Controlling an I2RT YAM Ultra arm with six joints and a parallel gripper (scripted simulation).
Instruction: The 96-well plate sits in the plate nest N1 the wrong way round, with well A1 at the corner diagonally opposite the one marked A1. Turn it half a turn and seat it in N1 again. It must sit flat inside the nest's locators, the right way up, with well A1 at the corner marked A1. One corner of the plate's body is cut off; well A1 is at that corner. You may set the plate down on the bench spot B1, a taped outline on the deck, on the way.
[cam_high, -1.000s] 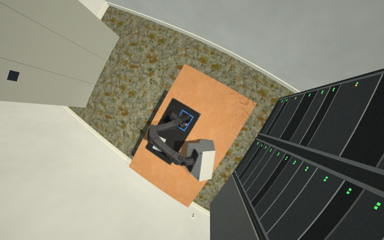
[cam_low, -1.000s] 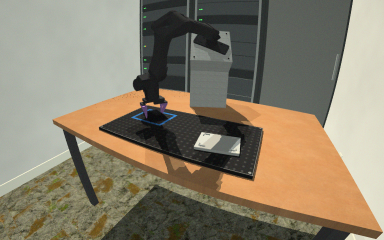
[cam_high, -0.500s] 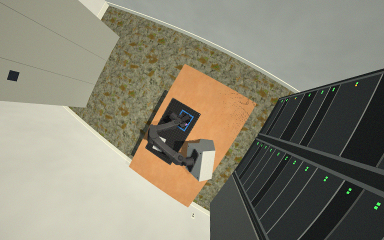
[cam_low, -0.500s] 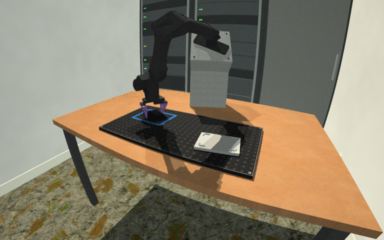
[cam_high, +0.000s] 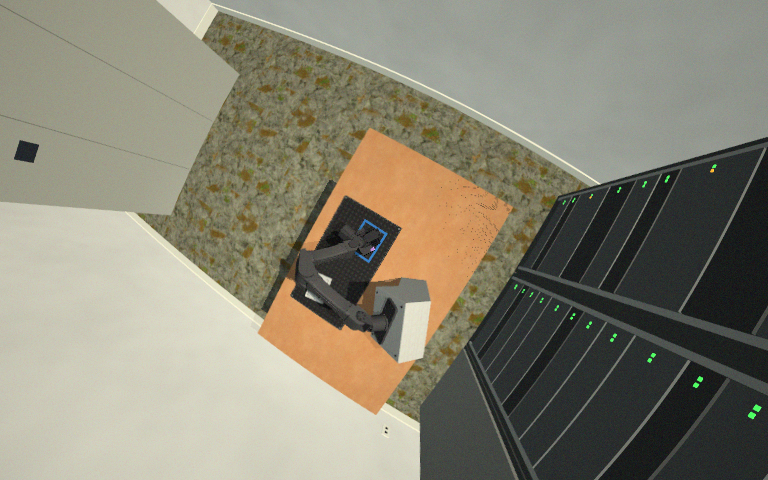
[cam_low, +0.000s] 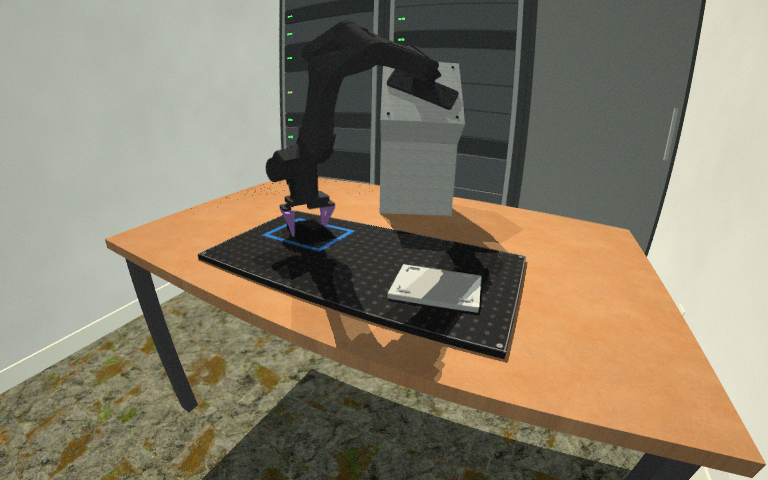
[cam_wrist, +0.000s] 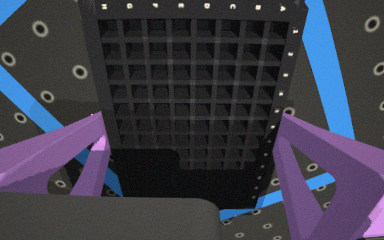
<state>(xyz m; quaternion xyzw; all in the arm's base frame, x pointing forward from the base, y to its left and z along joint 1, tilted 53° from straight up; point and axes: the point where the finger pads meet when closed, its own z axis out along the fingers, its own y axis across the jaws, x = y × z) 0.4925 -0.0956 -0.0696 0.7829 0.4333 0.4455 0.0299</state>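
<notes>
Orange tabletop (cam_low: 589, 271) and black perforated deck (cam_low: 362, 271) are seen beneath the claw (cam_low: 306, 221), whose purple fingers are clamped on the long sides of the dark 96-well plate (cam_wrist: 195, 85). The plate is framed by the blue taped outline B1 (cam_low: 283, 239). The white nest N1 (cam_low: 436, 287) is left vacant, well apart.

An orange bench (cam_high: 430, 186) stands on a mossy stone floor (cam_high: 271, 113). A black deck (cam_high: 390, 234) lies on it. The dark arm (cam_high: 325, 283) reaches from a grey block (cam_high: 413, 322) to a blue square (cam_high: 378, 230). Big black cabinets (cam_high: 651, 316) with green lights stand close by.
</notes>
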